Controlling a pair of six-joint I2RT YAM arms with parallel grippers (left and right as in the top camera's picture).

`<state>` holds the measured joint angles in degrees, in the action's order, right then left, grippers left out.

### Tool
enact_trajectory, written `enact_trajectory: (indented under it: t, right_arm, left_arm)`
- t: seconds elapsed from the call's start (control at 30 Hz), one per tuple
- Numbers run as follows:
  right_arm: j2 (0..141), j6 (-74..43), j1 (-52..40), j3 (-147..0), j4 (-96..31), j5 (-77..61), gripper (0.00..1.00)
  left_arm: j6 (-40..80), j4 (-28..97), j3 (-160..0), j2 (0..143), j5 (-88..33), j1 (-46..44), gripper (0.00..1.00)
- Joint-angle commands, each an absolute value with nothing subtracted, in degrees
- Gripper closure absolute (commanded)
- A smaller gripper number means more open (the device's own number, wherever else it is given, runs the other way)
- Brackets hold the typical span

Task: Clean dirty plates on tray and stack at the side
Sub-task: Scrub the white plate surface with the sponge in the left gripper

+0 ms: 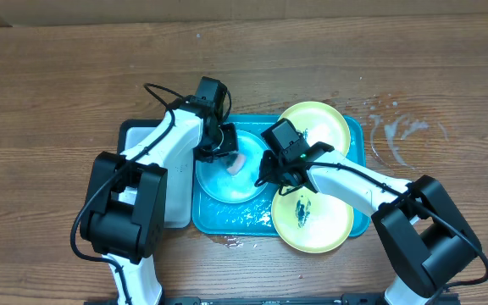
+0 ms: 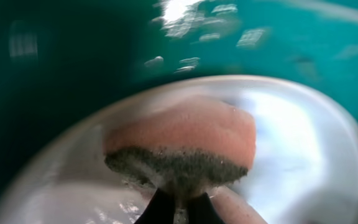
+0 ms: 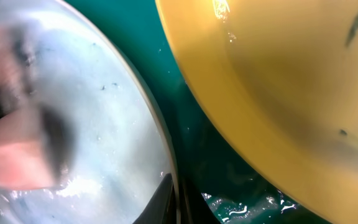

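we see the left gripper (image 1: pixel 225 158) clenched on a sponge (image 2: pixel 185 134) upon the blue plate (image 1: pixel 219 184); the right gripper (image 1: pixel 266 175) grips its rim at 3 o'clock.

The white and black left arm (image 1: pixel 155 161) is stretched forward and bent inward. The left claw (image 2: pixel 174 210) is pointed down and squeezed tight on a pink sponge with a dark underside (image 2: pixel 182 140). The right arm (image 1: pixel 346 182) is reached across to the left. The right claw (image 3: pixel 169 200) is pinched on the rim of a round light blue plate (image 3: pixel 110 112).
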<state>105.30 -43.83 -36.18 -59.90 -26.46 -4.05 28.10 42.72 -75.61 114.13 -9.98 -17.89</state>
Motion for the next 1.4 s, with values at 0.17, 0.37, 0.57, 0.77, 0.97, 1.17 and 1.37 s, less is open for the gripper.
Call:
enact_trajectory:
  t: [0.17,0.37,0.57,0.77,0.97,1.17,1.37]
  right_arm:
    - [105.84,-43.53,-36.69,-59.83,-27.11,-4.56,0.96]
    - [105.84,-43.53,-36.69,-59.83,-27.09,-4.56,0.96]
    - [105.84,-43.53,-36.69,-59.83,-27.09,-4.56,0.96]
    - [105.84,-43.53,-36.69,-59.83,-27.09,-4.56,0.96]
    - [105.84,-43.53,-36.69,-59.83,-27.33,-4.58,0.96]
    - [105.84,-43.53,-36.69,-59.83,-27.31,-4.56,0.96]
    - [105.84,-43.53,-36.69,-59.83,-27.33,-4.58,0.96]
  left_arm:
    - [26.41,53.82,-77.10,116.16,3.86,-16.27,0.96]
    - [8.80,58.19,-77.38,116.16,-14.68,-18.39,0.96]
    - [-3.53,63.75,-77.38,116.16,-27.40,-21.89,0.96]
    - [-2.57,61.98,-77.38,116.16,-33.28,-24.01,0.96]
    - [6.72,54.39,-77.38,116.16,-32.16,-23.97,0.96]
    - [12.25,49.50,-77.36,116.40,-27.88,-23.99,0.96]
    - [16.88,48.12,-77.36,118.96,-16.45,-24.03,0.96]
